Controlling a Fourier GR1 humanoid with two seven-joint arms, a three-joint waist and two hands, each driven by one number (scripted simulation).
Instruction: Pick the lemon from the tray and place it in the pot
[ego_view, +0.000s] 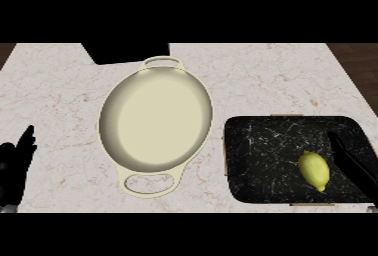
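Note:
A yellow lemon (315, 170) lies on the black marbled tray (266, 150) at the lower right of the counter. A cream oval pot (156, 117) with two loop handles stands in the middle, with nothing inside it. My right hand (353, 165) reaches over the tray's right side with straight fingers, just right of the lemon and apart from it. My left hand (15, 165) rests at the left edge, fingers straight and pointing up.
A black object (124, 52) sits at the counter's far edge behind the pot. Pale marbled counter (280, 80) lies between pot and tray and beyond the tray. The counter's right edge runs diagonally past the tray.

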